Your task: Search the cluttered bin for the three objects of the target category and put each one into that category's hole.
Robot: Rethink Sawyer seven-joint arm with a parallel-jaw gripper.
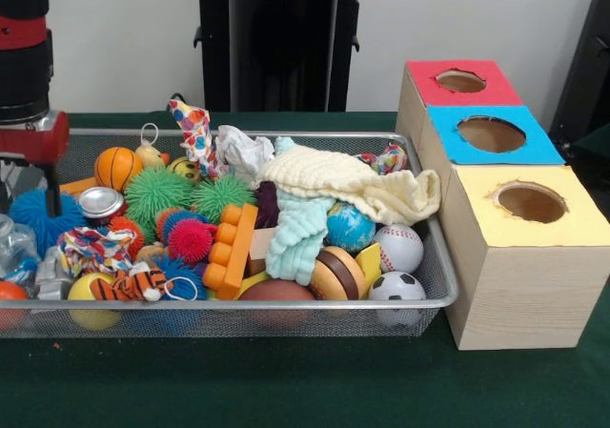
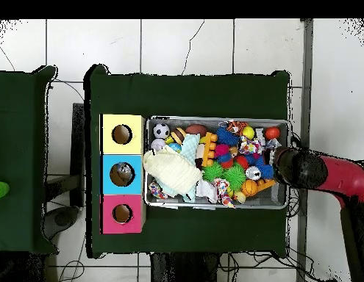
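The wire-mesh bin [image 1: 286, 306] is full of toys; it also shows in the overhead view [image 2: 214, 206]. A short silver can [image 1: 100, 202] stands upright near the bin's left end, seen from above [image 2: 252, 173] among spiky balls. A clear plastic bottle [image 1: 11, 242] lies at the far left, partly cut off. A crinkled whitish wrapper [image 1: 240, 150] sits at the back middle. My gripper [image 1: 14, 182] hangs over the bin's left end, left of the can and above the bottle. In the overhead view the gripper [image 2: 282, 163] is hidden under the wrist.
Three wooden boxes with holes stand right of the bin: red [image 1: 460, 81], blue [image 1: 491, 134], yellow [image 1: 530, 202]. A cream cloth [image 1: 353, 182] and a mint cloth [image 1: 297, 233] cover the middle. Spiky balls, sports balls and orange bricks [image 1: 232, 247] fill the rest.
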